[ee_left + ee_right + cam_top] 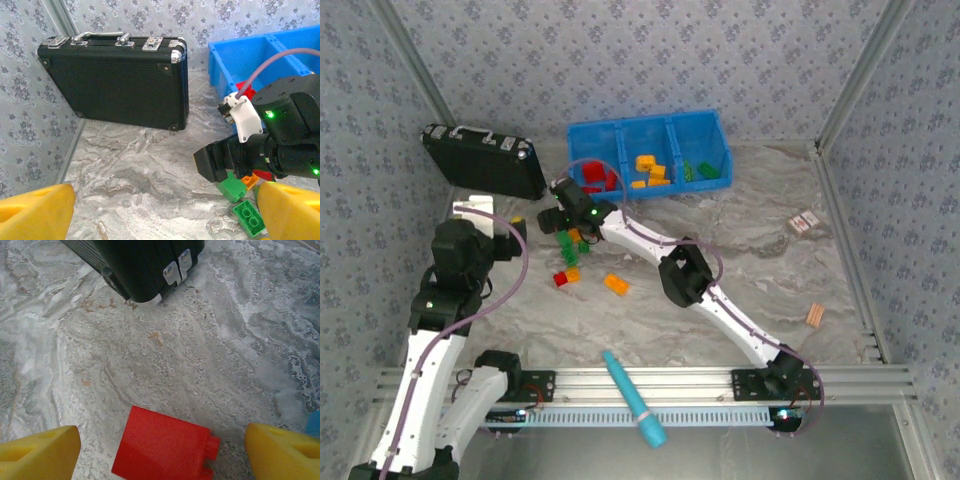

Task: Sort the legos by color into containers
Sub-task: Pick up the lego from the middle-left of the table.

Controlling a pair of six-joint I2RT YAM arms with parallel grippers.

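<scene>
Currently R pincer (160, 460) is released, fingers astride a red brick (157, 440) lying on the surface (200, 340); no grip yet. L pincer (160, 215) is also released and empty, near the black case (115, 85).

Proc.:
1. Centre brick btwn pads. Studs face one finger, so rotate wrist if poss. to meet flat sides.
2. Descend, clench.
3. Lift vert., clear of the green bricks (248, 217) nearby.
4. Release in the bin (576, 150), left compartment (592, 148), with the reds (600, 180).

Hold L pincer off; arms appear close.
</scene>
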